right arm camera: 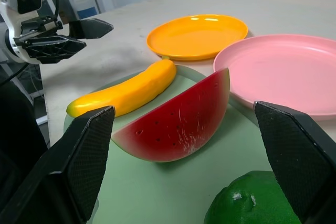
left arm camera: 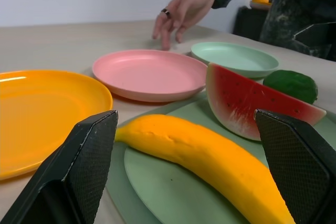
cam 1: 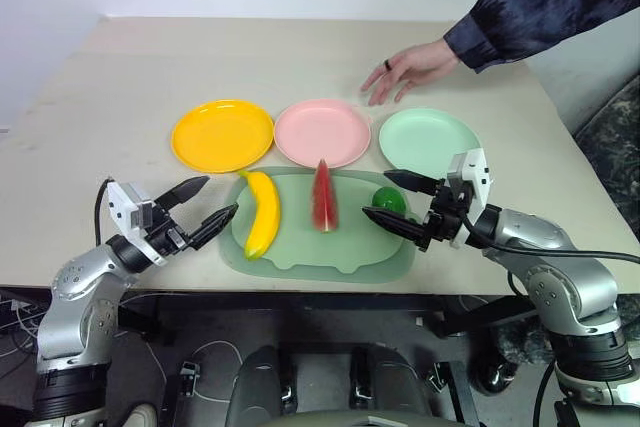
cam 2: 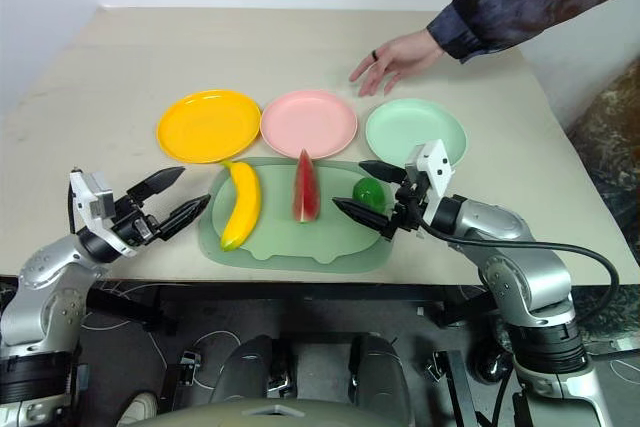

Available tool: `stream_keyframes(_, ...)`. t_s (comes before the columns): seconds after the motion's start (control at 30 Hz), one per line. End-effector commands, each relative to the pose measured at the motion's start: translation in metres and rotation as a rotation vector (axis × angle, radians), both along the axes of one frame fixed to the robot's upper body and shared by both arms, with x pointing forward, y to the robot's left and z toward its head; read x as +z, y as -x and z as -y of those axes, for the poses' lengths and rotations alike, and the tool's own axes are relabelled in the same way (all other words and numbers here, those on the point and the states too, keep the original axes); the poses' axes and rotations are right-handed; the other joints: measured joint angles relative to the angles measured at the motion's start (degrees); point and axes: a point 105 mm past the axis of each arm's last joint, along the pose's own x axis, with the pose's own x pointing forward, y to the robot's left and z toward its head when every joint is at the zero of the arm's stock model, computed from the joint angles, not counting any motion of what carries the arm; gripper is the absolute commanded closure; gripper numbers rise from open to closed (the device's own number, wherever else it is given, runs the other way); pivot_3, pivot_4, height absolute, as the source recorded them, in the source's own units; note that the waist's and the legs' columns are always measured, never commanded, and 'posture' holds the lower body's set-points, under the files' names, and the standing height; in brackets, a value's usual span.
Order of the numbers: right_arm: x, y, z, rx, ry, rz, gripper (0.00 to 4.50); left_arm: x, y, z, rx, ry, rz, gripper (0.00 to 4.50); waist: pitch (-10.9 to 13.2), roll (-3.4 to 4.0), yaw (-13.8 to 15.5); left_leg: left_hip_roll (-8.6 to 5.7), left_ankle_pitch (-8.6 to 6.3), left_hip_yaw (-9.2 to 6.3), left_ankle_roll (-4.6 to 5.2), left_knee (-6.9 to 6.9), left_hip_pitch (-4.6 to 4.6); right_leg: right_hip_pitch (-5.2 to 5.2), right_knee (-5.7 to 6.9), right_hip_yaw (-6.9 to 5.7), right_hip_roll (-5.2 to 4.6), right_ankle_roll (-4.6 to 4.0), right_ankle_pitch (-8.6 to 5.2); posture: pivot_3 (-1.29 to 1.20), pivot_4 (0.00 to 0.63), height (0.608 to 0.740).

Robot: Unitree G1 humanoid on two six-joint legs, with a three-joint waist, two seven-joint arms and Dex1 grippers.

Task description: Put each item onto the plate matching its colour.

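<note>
Both grippers poised at the tray, nothing sorted yet.
Left gripper [cam 1: 198, 209] gapes empty beside the banana [cam 1: 263, 213]; right gripper [cam 1: 397, 203], likewise spread, brackets the green fruit [cam 1: 389, 200], lower centre, seemingly ready to grasp.

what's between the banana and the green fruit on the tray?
The watermelon wedge, standing on the tray between the banana and green fruit, apart from both; head views show it.

A person's hand [cam 1: 408, 69] in a dark sleeve [cam 1: 540, 2] hovers over the beige table [cam 1: 120, 87].
</note>
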Motion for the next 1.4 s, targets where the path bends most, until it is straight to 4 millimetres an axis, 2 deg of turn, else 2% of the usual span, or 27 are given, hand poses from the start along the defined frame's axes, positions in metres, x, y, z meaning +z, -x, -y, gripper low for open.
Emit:
stream_keyframes(0.03,0.010,-0.001,0.005,-0.001,-0.008,0.050,0.00,0.013,0.003,-0.001,0.003,-0.022,0.054,0.13,0.00,0.00,0.00,0.00,0.00,0.00,0.00,0.00,0.00,0.00,0.00,0.00,0.00,0.00,0.00,0.00,0.150,0.695)
stream_keyframes(0.27,0.013,-0.004,0.003,-0.015,-0.038,0.043,0.00,0.018,0.004,-0.004,0.012,-0.034,0.063,0.13,0.00,0.00,-0.02,0.00,0.00,0.00,0.00,0.00,0.00,-0.01,0.00,0.00,0.00,0.00,0.00,0.00,0.150,0.695)
stream_keyframes(0.4,0.006,-0.011,0.009,-0.084,0.000,-0.003,0.00,0.017,0.003,0.001,-0.008,-0.030,0.060,0.13,0.00,0.00,0.02,0.00,0.00,0.00,0.00,0.00,0.00,0.00,0.00,0.00,0.00,0.00,0.00,0.00,0.150,0.695)
stream_keyframes(0.6,0.011,-0.024,0.030,-0.206,-0.036,-0.018,0.00,0.018,-0.004,0.006,-0.031,-0.028,0.064,0.13,0.00,0.00,0.10,-0.01,0.00,0.00,0.00,0.00,0.00,0.00,0.00,0.00,0.00,0.00,0.00,0.00,0.150,0.695)
stream_keyframes(0.7,0.008,-0.030,0.035,-0.267,0.023,-0.020,0.00,0.021,-0.007,0.008,-0.045,-0.026,0.065,0.13,0.00,0.00,-0.04,-0.01,0.00,0.01,0.00,0.00,0.00,-0.01,0.00,0.00,0.00,0.00,0.00,0.00,0.150,0.695)
stream_keyframes(1.1,-0.018,-0.026,0.019,-0.265,0.035,-0.175,0.00,0.017,-0.008,0.011,-0.052,-0.025,0.062,0.13,0.00,0.00,-0.05,0.00,0.00,0.02,0.00,-0.01,0.00,-0.01,0.00,0.00,0.01,0.00,0.00,0.00,0.150,0.695)
stream_keyframes(1.4,-0.034,-0.024,0.010,-0.244,0.041,-0.267,0.00,0.017,-0.003,0.005,-0.032,-0.032,0.063,0.13,0.00,0.00,-0.07,0.00,0.00,0.02,-0.01,-0.01,-0.01,-0.02,0.00,0.00,0.01,0.00,0.00,0.00,0.150,0.695)
